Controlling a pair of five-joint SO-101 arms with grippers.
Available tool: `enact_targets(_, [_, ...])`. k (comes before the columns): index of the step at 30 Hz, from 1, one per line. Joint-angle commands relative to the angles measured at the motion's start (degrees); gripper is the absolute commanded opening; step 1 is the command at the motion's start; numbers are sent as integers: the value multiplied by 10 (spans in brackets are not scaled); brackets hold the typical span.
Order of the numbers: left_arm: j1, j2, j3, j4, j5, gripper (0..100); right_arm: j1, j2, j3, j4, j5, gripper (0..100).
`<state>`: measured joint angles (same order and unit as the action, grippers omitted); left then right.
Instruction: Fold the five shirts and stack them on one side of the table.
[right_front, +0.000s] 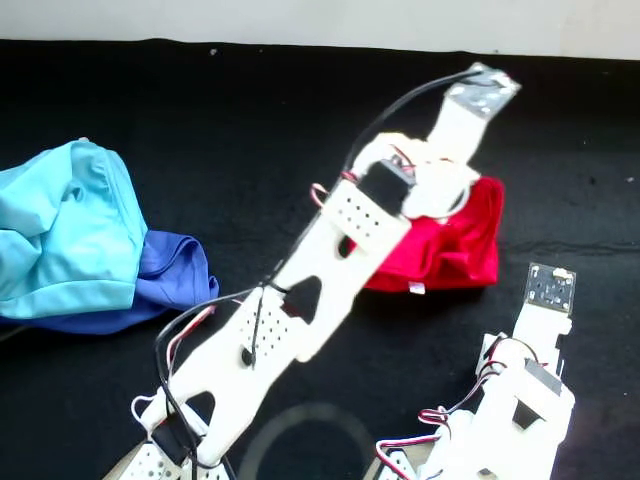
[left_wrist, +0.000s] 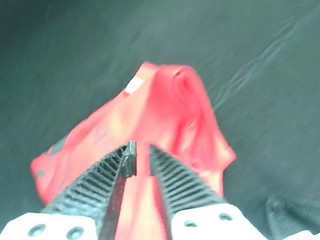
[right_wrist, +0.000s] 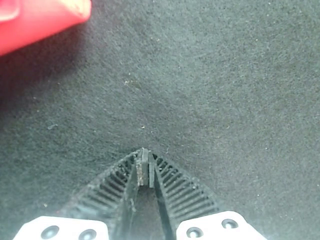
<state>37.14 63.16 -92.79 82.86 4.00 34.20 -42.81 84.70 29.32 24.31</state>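
1. Right of centre on the black surface (right_front: 250, 110) lay the red shirt (right_front: 465, 245), well apart from the other two garments in the high view.
2. Your left hand (left_wrist: 141, 150) sat over the shirt's edge farther from the arm bases. Its jaws were narrow, with red cloth rising in the gap between them. Read this as a pinch on a fold, probably taken at the edge so that the cloth could be drawn out or turned over.
3. Your right hand (right_wrist: 145, 167) was closed on nothing, low over bare surface, with a corner of the red shirt near it. It was probably parked there to pin the cloth or take a second corner.
4. The red shirt was bunched rather than flat, with soft ridges, a rolled edge and a small white label (right_front: 417, 288) at its near side. Its fold was judged not yet made.
5. At the left side of the surface, the cyan shirt (right_front: 65, 235) lay heaped on the blue shirt (right_front: 170, 270), the two touching and both crumpled. Treat them as a waiting pile, not a folded stack.
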Motion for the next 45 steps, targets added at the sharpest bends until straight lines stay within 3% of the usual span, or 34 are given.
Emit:
enact_targets(1, [0, 40, -24, 18, 0, 8, 3, 9, 4, -12, -6, 6])
enact_targets(6, [36, 105, -25, 18, 0, 9, 3, 9, 4, -12, -6, 6])
enact_targets(13, [88, 83, -25, 22, 0, 9, 11, 5, 4, -8, -9, 6])
enact_targets(15, [91, 75, -25, 22, 0, 9, 50, 4, -3, 20, -52, 6])
enact_targets(18, [94, 67, -25, 25, 0, 9, 173, 4, -36, 65, -120, 6])
enact_targets(22, [100, 65, -25, 39, 0, 9, 257, 4, -57, 75, -114, 6])
enact_targets(33, [103, -12, -23, 50, 0, 9, 250, 4, -16, 55, -114, 6])
enact_targets(45, [134, 98, -26, 41, 0, 9, 249, 4, -15, 54, -113, 6])
